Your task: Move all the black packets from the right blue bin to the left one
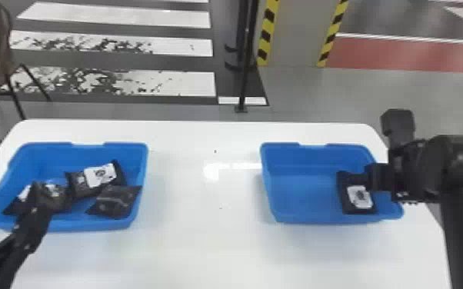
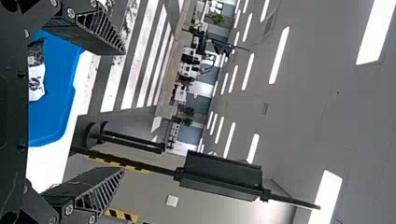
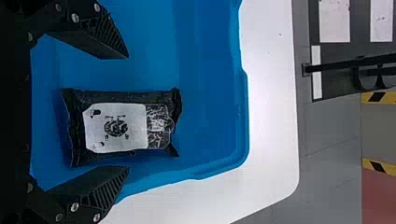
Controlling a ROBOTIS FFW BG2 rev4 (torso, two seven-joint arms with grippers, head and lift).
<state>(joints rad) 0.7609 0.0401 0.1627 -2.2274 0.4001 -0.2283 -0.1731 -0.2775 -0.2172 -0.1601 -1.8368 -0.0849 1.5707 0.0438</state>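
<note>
White-labelled black plastic packet (image 3: 116, 127) lies beyond the parted fingers of the black right gripper (image 3: 128, 112); a shallow pinch could drop it. Black left gripper (image 2: 124, 110) gapes too.

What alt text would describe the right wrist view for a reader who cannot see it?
A black packet with a white label lies in a blue bin on a white table, framed by the open right gripper.

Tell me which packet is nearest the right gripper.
The packet in the right blue bin, white label up; the other packets I can see lie in the left blue bin.
</note>
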